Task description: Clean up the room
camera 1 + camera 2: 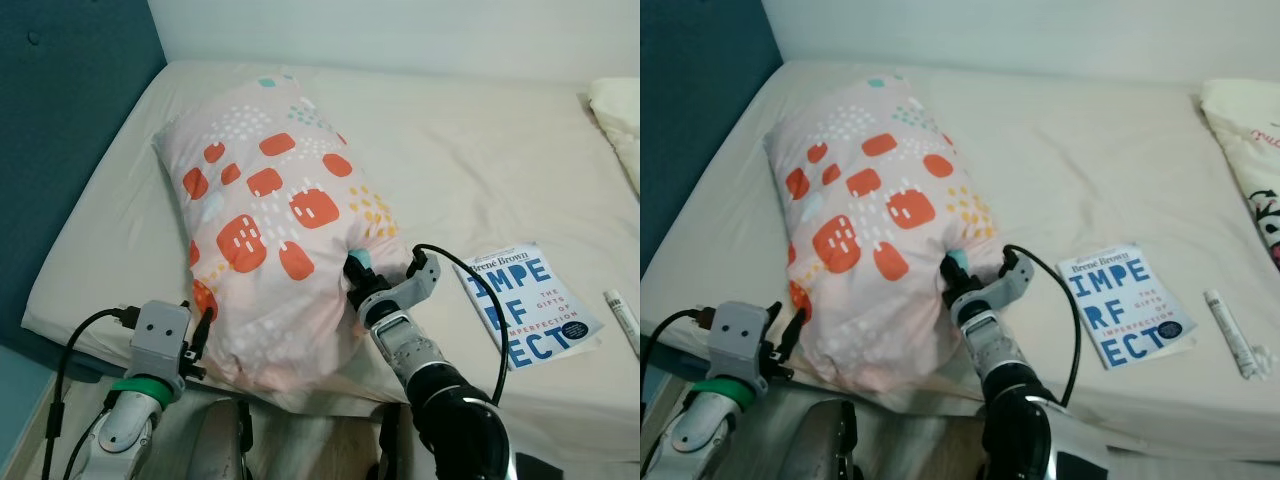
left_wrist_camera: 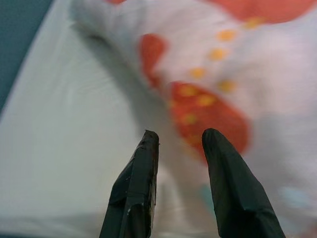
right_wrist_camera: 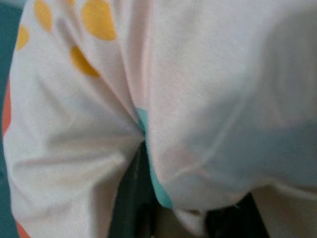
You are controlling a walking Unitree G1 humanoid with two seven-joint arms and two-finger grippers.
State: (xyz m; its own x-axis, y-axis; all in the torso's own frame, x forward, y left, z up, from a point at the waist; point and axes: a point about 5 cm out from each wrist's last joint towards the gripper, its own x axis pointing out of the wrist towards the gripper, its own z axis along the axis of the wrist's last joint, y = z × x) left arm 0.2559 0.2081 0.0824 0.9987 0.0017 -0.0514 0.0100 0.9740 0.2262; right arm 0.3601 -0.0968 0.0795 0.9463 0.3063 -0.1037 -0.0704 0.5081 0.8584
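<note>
A pale pink pillow (image 1: 270, 220) with orange blotches lies on the left half of the bed (image 1: 480, 160), reaching down to its front edge. My right gripper (image 1: 357, 272) is pressed into the pillow's near right side and is shut on a bunched fold of its cover (image 3: 198, 99); the fabric hides most of the fingers. My left gripper (image 1: 198, 335) sits at the pillow's near left corner. Its two black fingers (image 2: 143, 163) stand open with a gap between them, just short of the cover.
A white and blue book (image 1: 530, 305) lies on the sheet to the right of my right arm. A white tube (image 1: 622, 320) lies to the book's right. Another cream cushion (image 1: 1250, 150) rests at the far right. A teal padded wall (image 1: 70, 100) borders the bed's left side.
</note>
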